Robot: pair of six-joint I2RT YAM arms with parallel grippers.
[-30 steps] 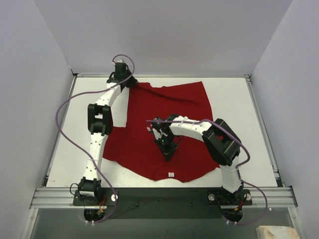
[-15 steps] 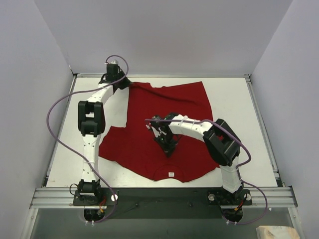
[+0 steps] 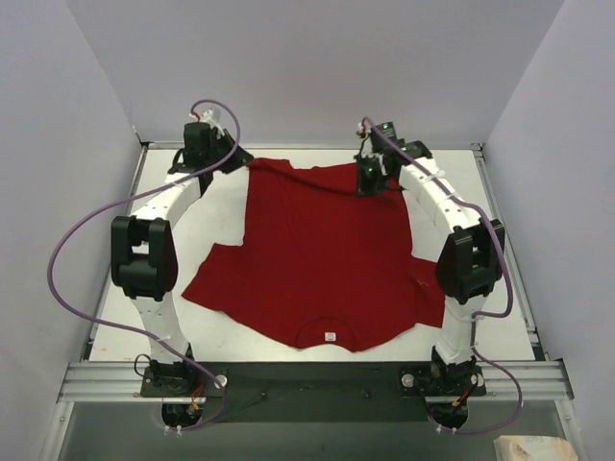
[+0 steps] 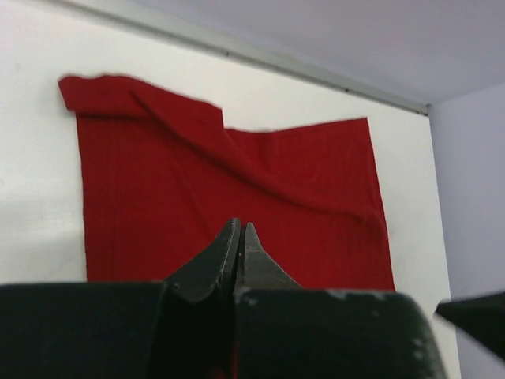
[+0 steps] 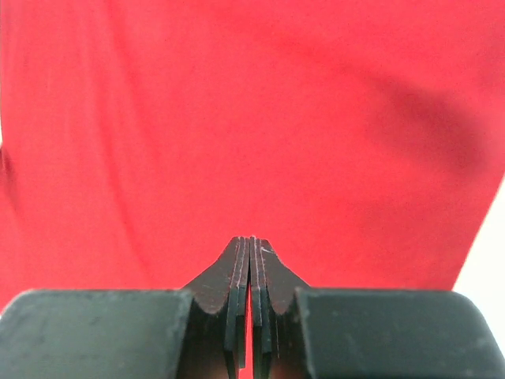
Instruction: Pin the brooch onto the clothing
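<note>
The clothing [image 3: 317, 259], a red T-shirt, lies spread flat on the white table with its collar label [image 3: 330, 336] toward the arms. The brooch is out of view. My left gripper [image 3: 237, 161] hovers shut at the shirt's far left hem corner. In the left wrist view its closed tips [image 4: 239, 226] sit above the red cloth [image 4: 237, 174] with nothing between them. My right gripper [image 3: 369, 189] is shut over the far hem, right of centre. The right wrist view shows its tips [image 5: 251, 239] together above the fabric [image 5: 252, 118], holding nothing visible.
The white table [image 3: 500, 240] is boxed in by grey walls on three sides. A metal rail [image 3: 307, 376] carries both arm bases at the near edge. Purple cables [image 3: 67, 240] loop off each arm. A tan object [image 3: 533, 448] lies beyond the rail at the bottom right.
The right arm swung from the shirt's middle to its far hem. The left arm rose at the far left corner. The shirt now lies flatter and wider, its right sleeve showing.
</note>
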